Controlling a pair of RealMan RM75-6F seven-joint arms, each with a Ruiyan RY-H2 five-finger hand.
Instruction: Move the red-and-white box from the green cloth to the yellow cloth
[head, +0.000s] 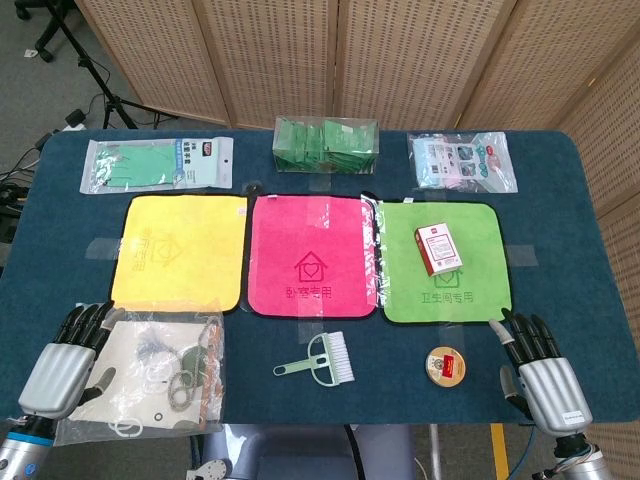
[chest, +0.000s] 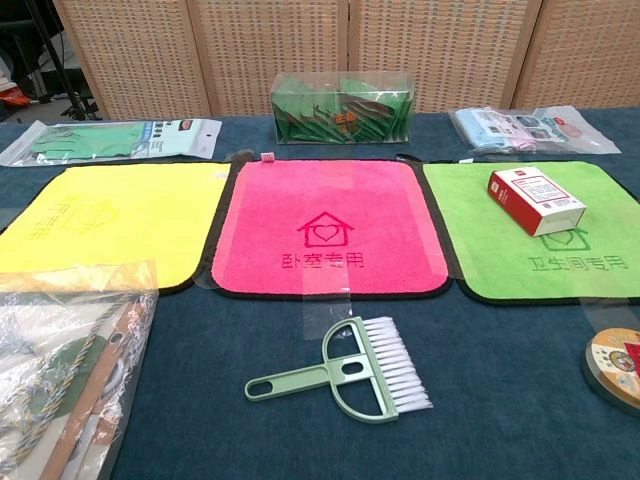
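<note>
Two robot hands, left (head: 68, 362) and right (head: 540, 372), rest open and empty at the desk's near edge (nothing begun). Red-and-white cardboard box (head: 437, 249) lies on green cloth (head: 455, 300); right must reach, grasp, carry left to yellow cloth (head: 180, 250).

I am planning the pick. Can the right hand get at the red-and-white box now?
Probably yes. The right hand rests open at the green cloth's near edge, and the red-and-white box lies flat on it with nothing between them.

You get bright, even overhead light with only faint shadows. Both views are sharp, though glare streaks the plastic bag (chest: 70, 350) near you.
</note>
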